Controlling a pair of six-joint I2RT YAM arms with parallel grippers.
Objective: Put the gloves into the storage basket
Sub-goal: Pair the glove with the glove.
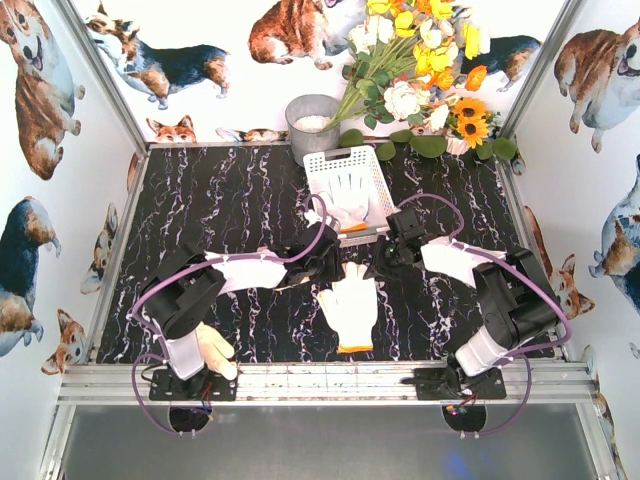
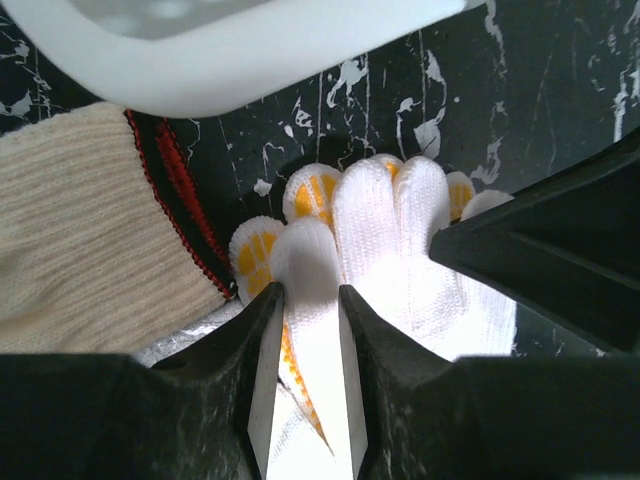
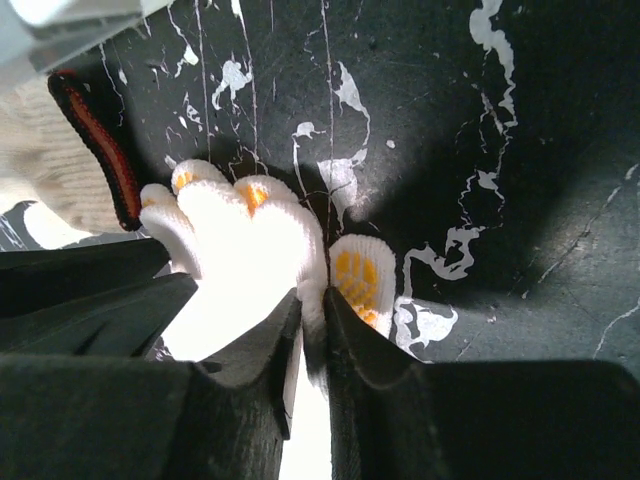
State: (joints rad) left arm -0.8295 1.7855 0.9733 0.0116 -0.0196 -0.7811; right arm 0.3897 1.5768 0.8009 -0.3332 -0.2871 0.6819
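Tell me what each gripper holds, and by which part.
Both pinch the white glove by a finger: left gripper on one side, right gripper opposite.

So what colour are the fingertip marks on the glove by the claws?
Yellow-orange, on a white glove; the left wrist view shows them best.

Wht glove (image 1: 350, 308) by basket (image 1: 316, 180): knit cloth, matt. Basket smooth plastic; table (image 1: 230, 210) glossy, marble-look; bucket (image 1: 308, 125) dull metal.
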